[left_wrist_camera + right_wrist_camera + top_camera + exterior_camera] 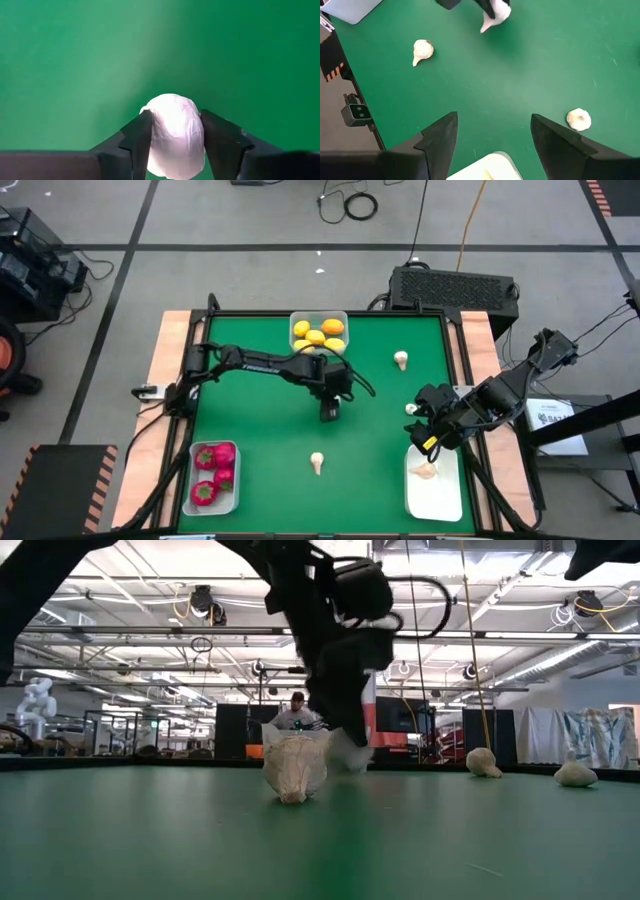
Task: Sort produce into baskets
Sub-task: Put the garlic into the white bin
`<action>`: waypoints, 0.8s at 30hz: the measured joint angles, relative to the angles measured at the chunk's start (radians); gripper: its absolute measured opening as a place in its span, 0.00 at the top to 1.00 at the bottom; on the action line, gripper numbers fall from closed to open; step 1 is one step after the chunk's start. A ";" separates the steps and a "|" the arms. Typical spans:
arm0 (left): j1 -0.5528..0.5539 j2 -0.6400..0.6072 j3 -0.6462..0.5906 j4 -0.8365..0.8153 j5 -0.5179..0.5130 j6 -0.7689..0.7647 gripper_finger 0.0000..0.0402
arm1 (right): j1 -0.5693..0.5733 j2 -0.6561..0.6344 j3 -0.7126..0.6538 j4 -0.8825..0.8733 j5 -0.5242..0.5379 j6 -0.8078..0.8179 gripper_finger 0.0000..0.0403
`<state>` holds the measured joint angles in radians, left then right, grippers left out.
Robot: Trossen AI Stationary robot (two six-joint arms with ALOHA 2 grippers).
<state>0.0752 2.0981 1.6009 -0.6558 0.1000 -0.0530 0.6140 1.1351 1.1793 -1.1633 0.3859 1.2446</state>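
I've got the left claw (329,412) down at the middle of the green counter (260,450), just in front of the basket of lemons (319,333), and through its wrist camera a whitish garlic bulb sits right between the fingers (137,137), both pads pressing its sides, so I call that a grip on the garlic bulb. From the low camera the claw is down at counter level with the white piece in it. Another garlic bulb lies loose, farther from the lemon basket, toward the counter's front edge. The right claw (432,426) waits with its fingers apart, well off to the right of the lemon basket, at the far end of the right-hand basket (436,498), with a small garlic bulb just beside it
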 joint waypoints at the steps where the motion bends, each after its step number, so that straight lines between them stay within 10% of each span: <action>1: -0.004 -0.002 0.009 0.008 0.026 -0.017 0.60 | 0.000 0.000 0.000 0.000 0.000 0.000 0.40; 8: -0.096 -0.008 0.063 0.303 0.163 -0.112 0.61 | 0.000 0.000 0.000 0.000 -0.001 0.001 0.40; 24: -0.243 0.136 0.114 0.915 0.061 -0.134 0.61 | 0.017 -0.006 0.000 -0.041 -0.193 0.102 0.40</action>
<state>-0.1680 2.2343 1.7154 0.2596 0.1605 -0.1873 0.6310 1.1287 1.1790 -1.2046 0.1930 1.3468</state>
